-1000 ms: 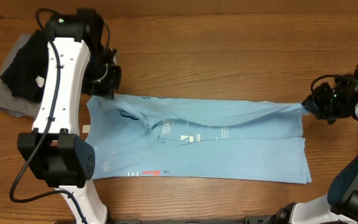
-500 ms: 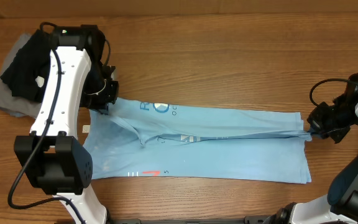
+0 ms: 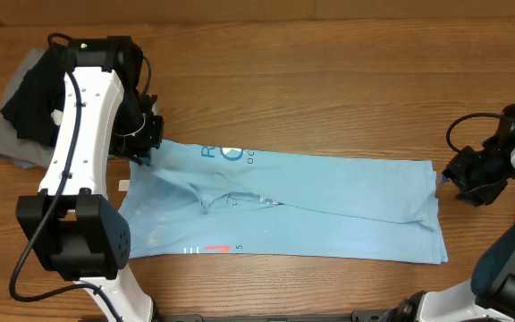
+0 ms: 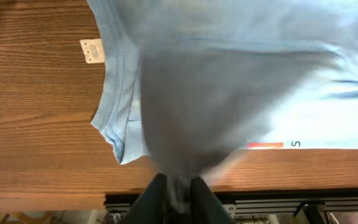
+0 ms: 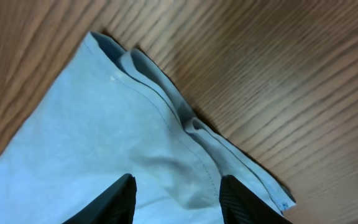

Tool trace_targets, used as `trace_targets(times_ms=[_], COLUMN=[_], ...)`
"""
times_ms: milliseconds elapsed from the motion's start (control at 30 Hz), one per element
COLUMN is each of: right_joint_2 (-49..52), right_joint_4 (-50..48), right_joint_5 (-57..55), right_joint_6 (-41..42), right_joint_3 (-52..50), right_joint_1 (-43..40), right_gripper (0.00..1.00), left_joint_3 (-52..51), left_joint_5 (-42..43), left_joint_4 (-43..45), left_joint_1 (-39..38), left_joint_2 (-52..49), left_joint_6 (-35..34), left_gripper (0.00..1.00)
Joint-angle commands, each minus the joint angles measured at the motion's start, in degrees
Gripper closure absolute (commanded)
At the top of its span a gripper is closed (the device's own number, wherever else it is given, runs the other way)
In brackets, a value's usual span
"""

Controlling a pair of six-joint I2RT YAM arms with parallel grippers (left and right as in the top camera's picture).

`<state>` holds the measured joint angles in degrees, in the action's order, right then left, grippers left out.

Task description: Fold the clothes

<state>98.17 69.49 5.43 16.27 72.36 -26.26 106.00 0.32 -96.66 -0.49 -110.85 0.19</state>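
Observation:
The light blue T-shirt (image 3: pixel 311 201) lies folded lengthwise across the table, dark blue lettering near its left end. My left gripper (image 3: pixel 143 143) is just opening at the shirt's upper left corner; in the left wrist view the cloth (image 4: pixel 229 81) drops from the slightly open jaws (image 4: pixel 178 190), with the small white tag (image 4: pixel 92 51) on the wood. My right gripper (image 3: pixel 459 183) is open just off the shirt's right edge; the right wrist view shows its fingers (image 5: pixel 176 199) spread over the hem (image 5: pixel 166 118), not gripping it. Black and grey garments (image 3: pixel 29 103) are piled at the far left.
The left arm (image 3: pixel 83 152) reaches along the shirt's left end. The table's front edge and a metal frame (image 4: pixel 260 208) run just below the shirt. Bare wood (image 3: pixel 329 89) lies behind the shirt.
My right gripper has let go of the shirt's right edge and opened; the cloth there has dropped flat. My left gripper has lowered slightly, starting to let go of its corner.

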Motion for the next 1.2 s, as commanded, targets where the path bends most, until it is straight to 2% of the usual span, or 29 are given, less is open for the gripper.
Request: trace_targets(times_ms=[0,100,267,333,400,500,600,667,733,833,900,1000,1067,1167], right_joint_2=[-1.7,-1.7,-1.7,-1.7,-1.7,-1.7,-1.7,-1.7,-1.7,-1.7,-1.7,-1.7,-1.7,-1.7], right_joint_4=[-1.6,-2.6,-2.6,-2.0,-1.0,-0.9,-2.8,-3.5,-3.2,-2.1,-1.4,0.3,0.7,0.7], right_joint_5=[6.2,14.8,20.3,25.8,29.9,30.1,30.1,30.1,30.0,28.2,26.9,26.6,26.6,26.6], right_joint_6=[-1.9,-7.6,-8.2,-12.4,-15.2,-15.6,-13.9,-12.8,-12.9,-12.8,-12.9,-12.9,-12.9,-12.9], right_joint_3=[0.7,0.7,0.7,0.7,0.7,0.7,0.7,0.7,0.7,0.7,0.7,0.7,0.7,0.7], right_joint_1=[-0.1,0.4,0.5,1.0,2.1,4.6,5.9,5.9,5.9,5.9,5.9,5.9,5.9,5.9], right_gripper=[0.53,0.52,0.52,0.51,0.5,0.48,0.48,0.48,0.47,0.47,0.47,0.47,0.47,0.47], left_joint_3=[-0.5,-0.5,-0.5,-0.5,-0.5,-0.9,-2.3,-3.2,-3.2,-3.7,-5.9,-13.5,-19.5,-30.1], left_joint_5=[-0.7,-0.9,-4.7,-5.5,-1.9,8.0,8.5,8.0,3.6,-2.9,-4.0,-6.3,-5.9,0.6], left_joint_4=[-0.2,-0.2,-0.2,0.0,0.0,0.3,2.2,3.0,2.1,-0.2,-0.2,0.1,2.6,13.6], left_joint_1=[0.2,0.2,0.3,0.3,0.3,-1.1,-4.4,-7.4,-10.5,-13.9,-15.5,-15.9,-15.6,-15.7], left_joint_2=[1.9,1.9,1.9,1.9,1.9,1.9,1.9,1.9,2.1,3.7,6.6,13.1,16.8,21.6], left_joint_6=[-0.4,-0.4,-2.7,-4.1,-3.7,1.8,2.2,1.0,-1.9,-5.3,-7.4,-12.1,-12.7,-10.1], left_gripper=[0.79,0.68,0.63,0.62,0.67,0.71,0.7,0.78,0.8,0.74,0.7,0.66,0.6,0.48])
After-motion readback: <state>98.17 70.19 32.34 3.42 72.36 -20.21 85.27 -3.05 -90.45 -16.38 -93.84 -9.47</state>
